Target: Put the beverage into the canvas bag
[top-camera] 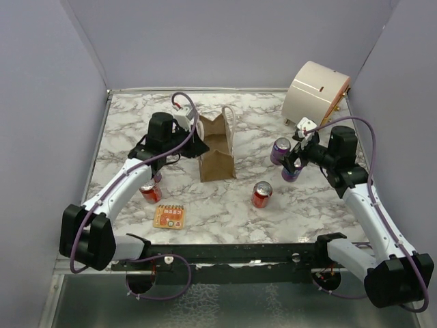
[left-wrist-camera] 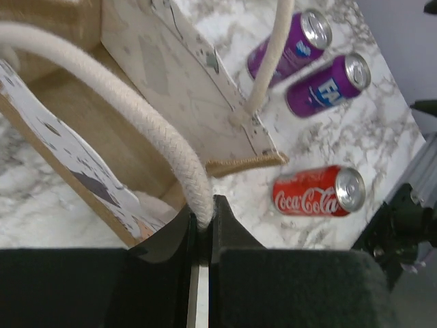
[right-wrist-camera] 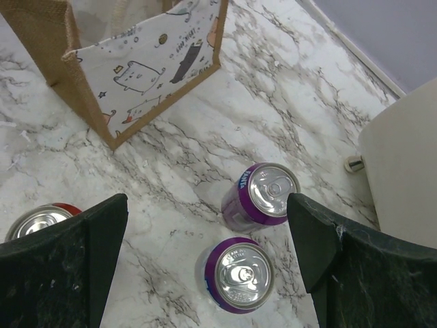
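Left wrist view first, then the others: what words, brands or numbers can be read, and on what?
"Coca-Cola": on the red can, left wrist view.
"FA", rest turned out of sight: on the purple can nearest it.
Lettering on the cartoon panel of the canvas bag, right wrist view: too small to read.
Print on the orange packet, top view: blurred.

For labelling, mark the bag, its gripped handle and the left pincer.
bag (top-camera: pixel 217 164): top view, brown near end panel.
handle (left-wrist-camera: pixel 160 133): left wrist view, mid-rope.
left pincer (left-wrist-camera: pixel 203 216): left wrist view, between fingertips shut on the handle.
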